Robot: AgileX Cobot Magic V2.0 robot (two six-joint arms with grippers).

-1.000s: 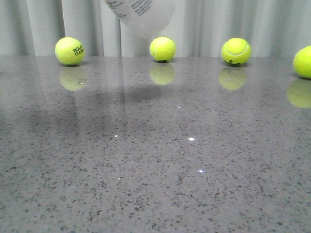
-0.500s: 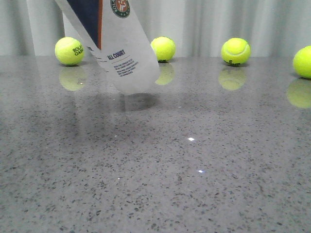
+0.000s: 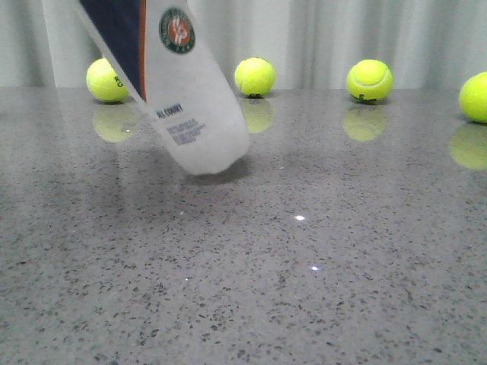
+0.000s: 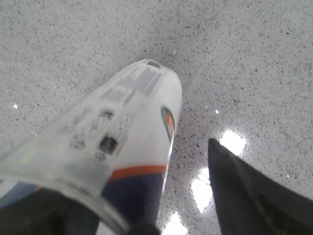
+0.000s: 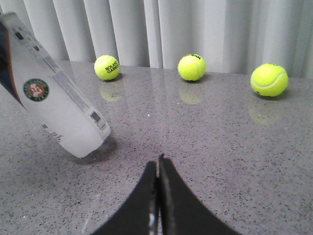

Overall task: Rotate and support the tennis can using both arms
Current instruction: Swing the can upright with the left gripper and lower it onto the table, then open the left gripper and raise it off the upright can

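The tall translucent white plastic tennis can leans steeply over the speckled grey stone tabletop, its rounded lower end just above or barely on the surface near the middle-left; contact cannot be confirmed. Its side carries a navy panel edged by an orange stripe, a round green-rimmed label with an orange centre, and small dark print too blurred to read. In the left wrist view the can fills the space at the left gripper, with one black finger standing apart from it; whether the gripper grasps the can cannot be told. The right gripper is clenched with nothing between its fingers, well away from the can. Four yellow felt tennis balls sit along the far edge before pale curtains; one reads "ROLAND GARROS".
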